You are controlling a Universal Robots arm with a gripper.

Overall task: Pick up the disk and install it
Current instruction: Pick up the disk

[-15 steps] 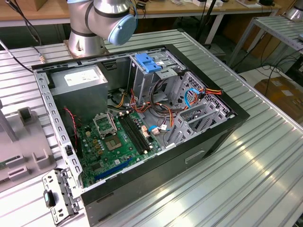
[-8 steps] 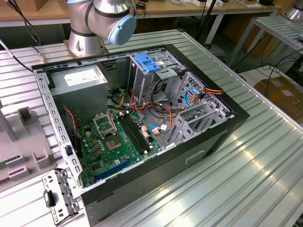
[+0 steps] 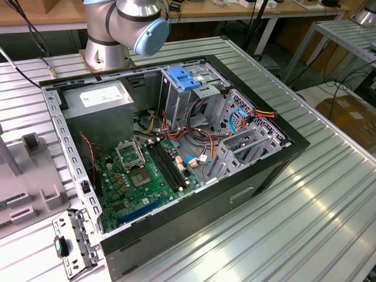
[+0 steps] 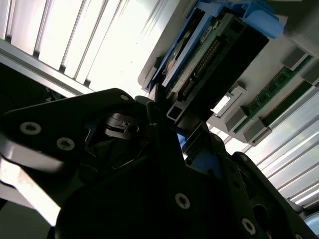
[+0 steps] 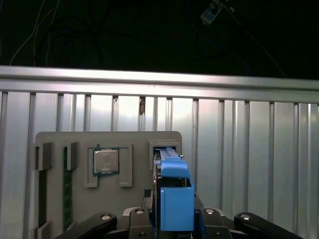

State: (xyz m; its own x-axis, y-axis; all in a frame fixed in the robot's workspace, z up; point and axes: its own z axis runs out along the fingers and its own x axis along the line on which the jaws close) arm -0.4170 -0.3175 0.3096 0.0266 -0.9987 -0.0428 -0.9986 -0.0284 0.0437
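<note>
Over the grey parts tray (image 5: 132, 142), my claw (image 5: 172, 221) is clenched on the disk (image 5: 175, 196), with black fingers (image 5: 135, 218) on either side of its blue rail. The disk stands on edge at the tray's corner slot, just beside the processor chip (image 5: 106, 161) seated in that tray on the ribbed bench (image 5: 249, 149).
</note>
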